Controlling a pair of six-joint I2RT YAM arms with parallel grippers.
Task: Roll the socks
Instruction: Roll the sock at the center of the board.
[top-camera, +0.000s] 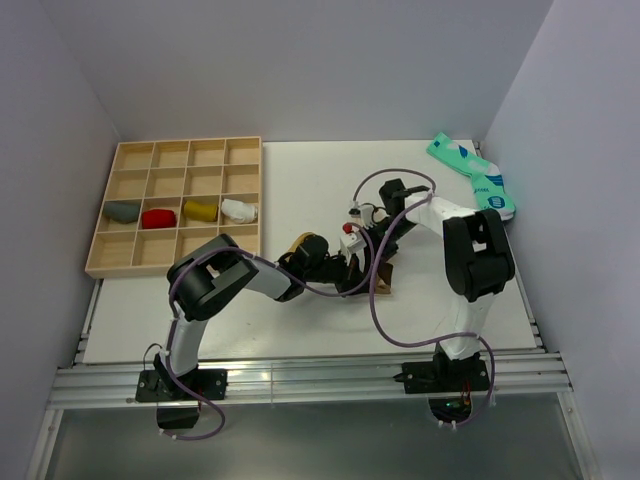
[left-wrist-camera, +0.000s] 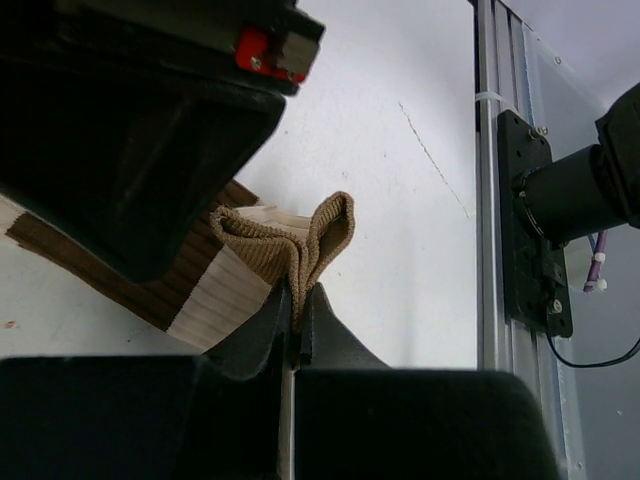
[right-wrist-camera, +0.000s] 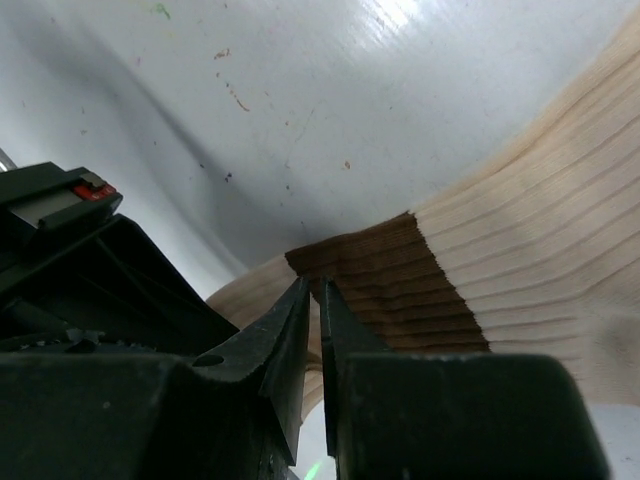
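Where the two arms meet: the middle of the white worktop in the top view, with the fabric there almost wholly hidden under the wrists.
Left fingers: pressed together on a fold of the beige sock, which rises from them in a ribbed loop.
Only in the left wrist view: the held fold of the beige sock lies over its cream and dark brown bands; the other arm's black head, with a red part on it, fills the upper left of the frame.
Right fingers: nearly together with a thin slit between them, tips at the edge of a dark brown band; I cannot tell whether any fabric is caught.
Only in the right wrist view: the beige sock's ribbing lies flat on the worktop and runs off toward the right of the frame.
Only in the top view: the tray and the teal socks.
Wooden tray: left of the frame, divided into compartments.
Tray contents: one row holds four rolls, one per compartment, from left to right grey roll, red roll, yellow roll, white roll.
Teal socks: patterned, unrolled, at the upper right of the worktop, well apart from both arms' fingers.
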